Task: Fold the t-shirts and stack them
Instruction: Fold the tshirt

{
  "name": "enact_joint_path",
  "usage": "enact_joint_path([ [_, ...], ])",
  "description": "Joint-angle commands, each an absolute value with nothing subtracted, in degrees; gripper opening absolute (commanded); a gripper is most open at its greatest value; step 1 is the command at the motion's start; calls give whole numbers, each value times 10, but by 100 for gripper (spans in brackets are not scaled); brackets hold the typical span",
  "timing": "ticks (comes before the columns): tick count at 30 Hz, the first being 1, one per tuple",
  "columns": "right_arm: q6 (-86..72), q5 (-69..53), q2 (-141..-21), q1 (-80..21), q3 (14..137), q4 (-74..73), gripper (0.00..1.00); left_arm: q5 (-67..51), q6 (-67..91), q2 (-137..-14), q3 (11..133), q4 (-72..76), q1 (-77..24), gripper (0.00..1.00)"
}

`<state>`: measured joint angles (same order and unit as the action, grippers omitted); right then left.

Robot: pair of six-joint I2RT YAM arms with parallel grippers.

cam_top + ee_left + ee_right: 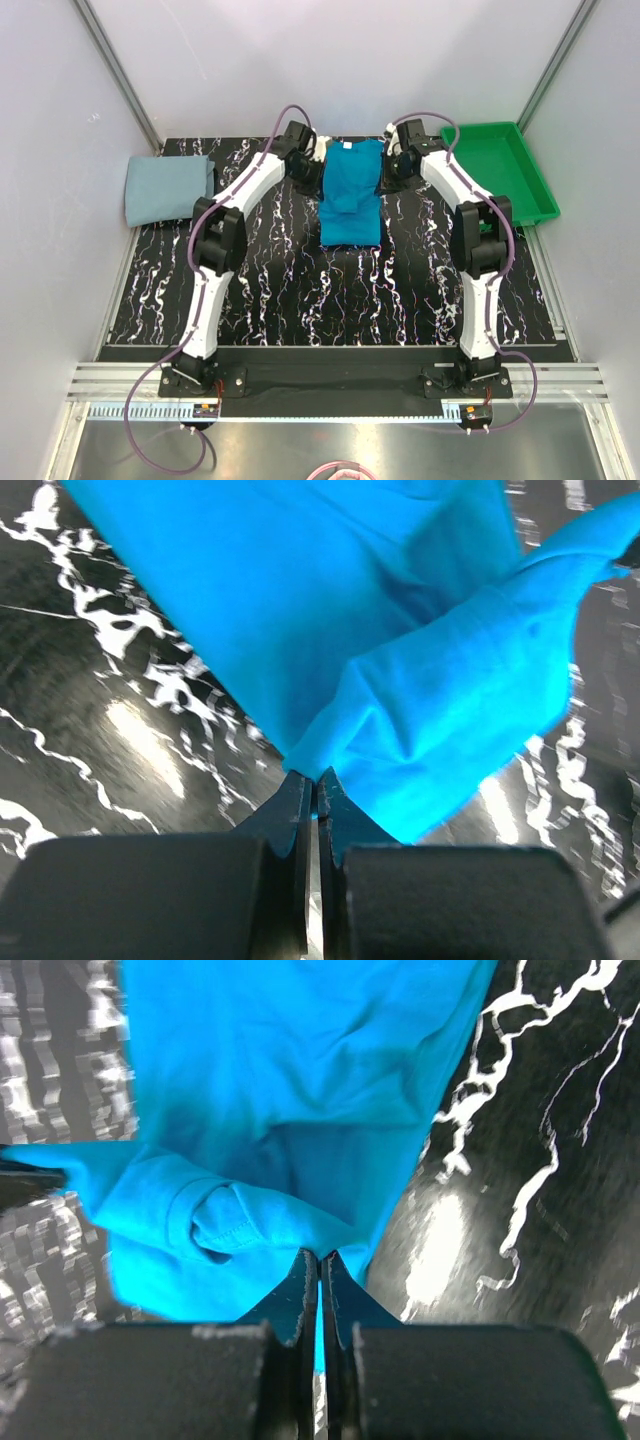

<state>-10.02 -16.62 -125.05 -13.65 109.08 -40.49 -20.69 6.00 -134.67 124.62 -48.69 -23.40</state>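
Observation:
The bright teal-blue t-shirt (350, 195) lies as a narrow strip at the far middle of the black marbled table. My left gripper (315, 168) is shut on its left edge, with cloth (420, 680) pinched between the jaws. My right gripper (385, 170) is shut on its right edge, with cloth (280, 1160) in the jaws. The middle part of the shirt is lifted and bunched between the two grippers. The pale grey-blue t-shirt (168, 187) lies folded at the far left of the table.
A green plastic tray (505, 170) stands at the far right, partly off the table. Grey walls close in on the left, right and back. The arm bases sit on a rail at the near edge.

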Motion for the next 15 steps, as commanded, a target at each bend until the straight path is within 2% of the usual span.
enact_joint_path([
  [1,-72,-135,-1284,-134,1128,-383,0,-160,48,-1365,1277,-457,-229,0],
  [3,-64,-121,-1300,-134,1136,-381,0,-150,49,-1370,1279,-451,-229,7],
  [5,-62,-114,-1308,-134,1145,-374,2,-135,49,-1372,1282,-445,-229,28],
  [6,-64,-106,-1309,-134,1149,-374,16,-132,48,-1372,1283,-443,-229,40],
  [8,-64,-102,-1311,-134,1157,-371,33,-113,47,-1373,1293,-439,-229,69],
  [9,-63,-84,-1297,-134,1168,-373,57,-92,34,-1361,1309,-440,-229,91],
  [15,-75,-120,-1244,-129,1174,-395,59,-104,39,-1282,1269,-448,-230,96],
])
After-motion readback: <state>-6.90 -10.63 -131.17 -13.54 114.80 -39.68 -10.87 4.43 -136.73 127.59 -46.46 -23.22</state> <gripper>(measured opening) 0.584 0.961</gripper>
